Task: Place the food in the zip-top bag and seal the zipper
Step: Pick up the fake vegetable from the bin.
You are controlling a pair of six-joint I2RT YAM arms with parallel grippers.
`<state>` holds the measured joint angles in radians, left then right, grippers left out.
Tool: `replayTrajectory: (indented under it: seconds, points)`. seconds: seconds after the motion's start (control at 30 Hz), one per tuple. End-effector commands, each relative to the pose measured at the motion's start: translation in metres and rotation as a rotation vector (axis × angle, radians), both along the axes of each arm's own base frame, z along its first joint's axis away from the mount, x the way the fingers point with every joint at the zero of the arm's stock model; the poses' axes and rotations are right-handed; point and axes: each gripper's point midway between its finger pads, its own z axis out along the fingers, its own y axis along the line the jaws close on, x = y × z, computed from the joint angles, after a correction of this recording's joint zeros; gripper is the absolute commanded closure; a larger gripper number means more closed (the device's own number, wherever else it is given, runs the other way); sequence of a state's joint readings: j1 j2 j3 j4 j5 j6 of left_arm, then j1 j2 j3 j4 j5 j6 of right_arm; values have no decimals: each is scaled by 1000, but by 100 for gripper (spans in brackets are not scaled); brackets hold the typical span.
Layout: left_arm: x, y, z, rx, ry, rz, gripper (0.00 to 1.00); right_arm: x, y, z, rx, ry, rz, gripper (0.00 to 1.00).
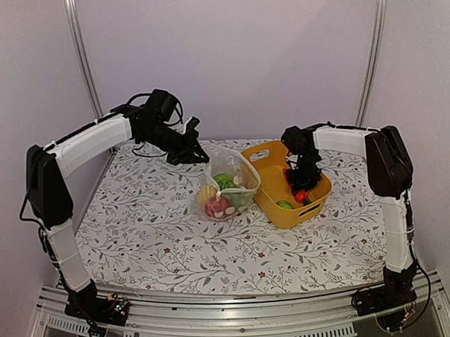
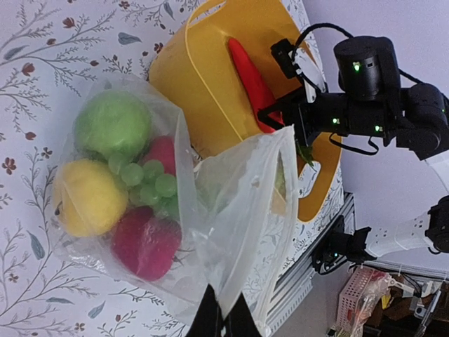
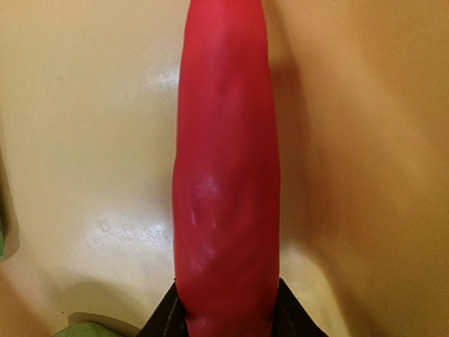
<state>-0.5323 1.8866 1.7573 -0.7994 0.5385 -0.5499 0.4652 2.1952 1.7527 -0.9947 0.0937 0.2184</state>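
Note:
The clear dotted zip-top bag [image 1: 238, 170] stands between the arms, mouth open and pulled up. Inside it are a yellow lemon [image 2: 84, 196], a green fruit [image 2: 112, 126], green grapes [image 2: 151, 179] and a red apple [image 2: 144, 242]. My left gripper [image 2: 223, 319] is shut on the bag's mouth edge, next to the zipper strip [image 2: 283, 232]. My right gripper [image 3: 228, 316] is down inside the yellow tub, shut on the thick end of the red chili pepper. The chili pepper also shows in the left wrist view [image 2: 251, 81], pointing up along the tub's wall.
The yellow tub [image 1: 317, 196] stands right of the bag, touching it. A green piece [image 1: 285, 205] and a red piece [image 1: 300, 196] lie in its bottom. The left arm [image 1: 97, 140] reaches in from the back left. Floral tablecloth [image 1: 153, 239] lies in front.

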Motion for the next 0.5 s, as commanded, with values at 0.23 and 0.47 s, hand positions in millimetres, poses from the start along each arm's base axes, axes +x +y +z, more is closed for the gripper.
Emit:
replayTrajectory:
  seconds: [0.23, 0.47]
  points:
    - [6, -4, -1, -4, 0, 7, 100, -24, 65, 154, 559, -242, 113, 78]
    - [12, -6, -2, -17, 0, 21, 100, -80, 109, 221, 857, -168, 275, 75]
